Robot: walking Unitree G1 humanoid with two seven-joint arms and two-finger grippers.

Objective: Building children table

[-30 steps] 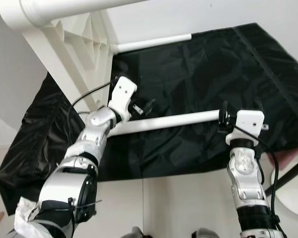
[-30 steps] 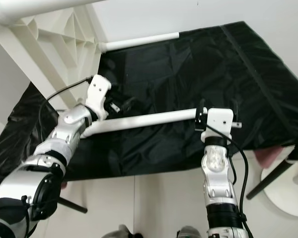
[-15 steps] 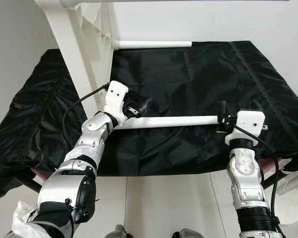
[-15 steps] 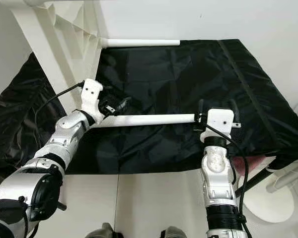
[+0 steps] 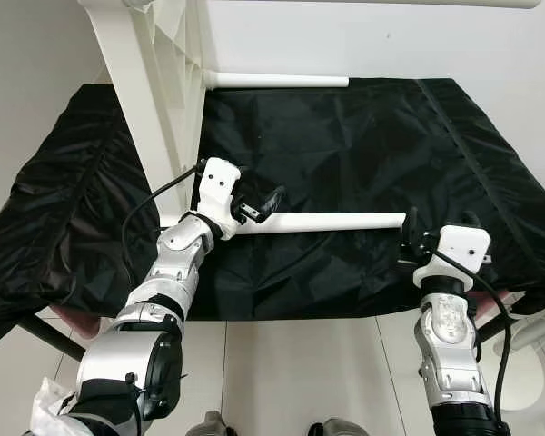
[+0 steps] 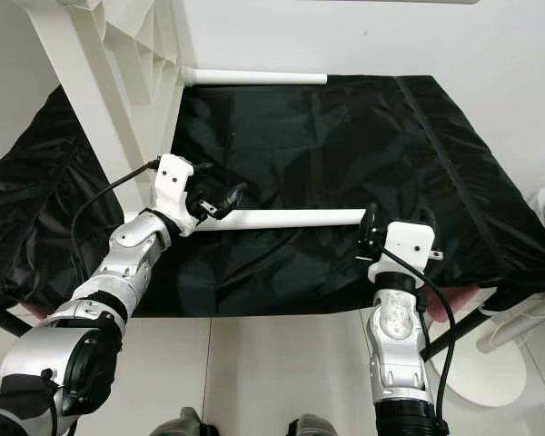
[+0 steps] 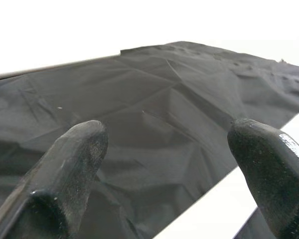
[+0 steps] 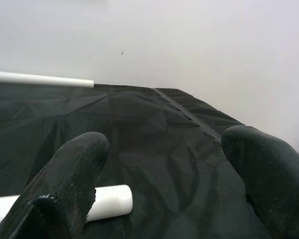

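Left hand, fingers wide, is held above the long white round table leg on the black-sheeted counter; right hand, also wide, sits just off the leg's 3 o'clock end.

The white table frame ran off the top edge, so its upper part went unseen. The left gripper covered the near end of the white table leg. A pale round object, perhaps a stool, was cut by the right edge.
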